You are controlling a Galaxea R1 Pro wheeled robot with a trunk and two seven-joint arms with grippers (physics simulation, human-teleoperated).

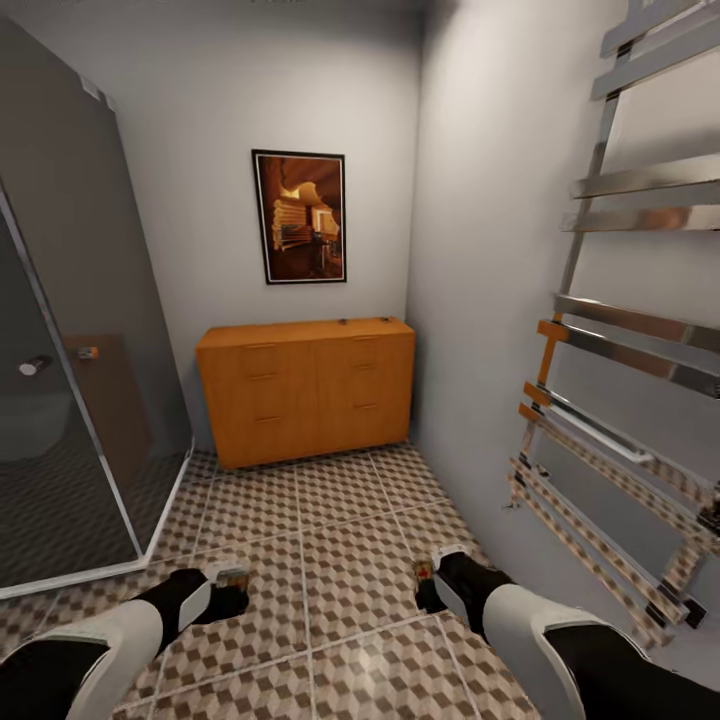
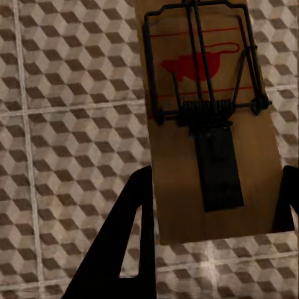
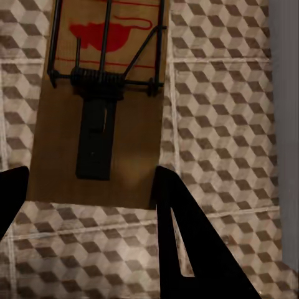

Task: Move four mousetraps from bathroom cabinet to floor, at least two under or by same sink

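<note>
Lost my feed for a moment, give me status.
Left tool shut on a mousetrap. Right tool shut on another mousetrap. Both over the bathroom floor. Cabinet ahead, nothing blocking.

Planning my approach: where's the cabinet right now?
In the head view the orange wooden cabinet stands straight ahead against the far wall, under the framed picture, between the glass shower enclosure on the left and the right-hand wall.

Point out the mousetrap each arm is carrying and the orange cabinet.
Wooden mousetrap in left gripper (image 2: 212,124), left wrist view, on its wire spring coil.
Wooden mousetrap in right gripper (image 3: 103,93), right wrist view, near its spring.
Orange wooden cabinet (image 1: 305,395), head view, front panel.
</note>
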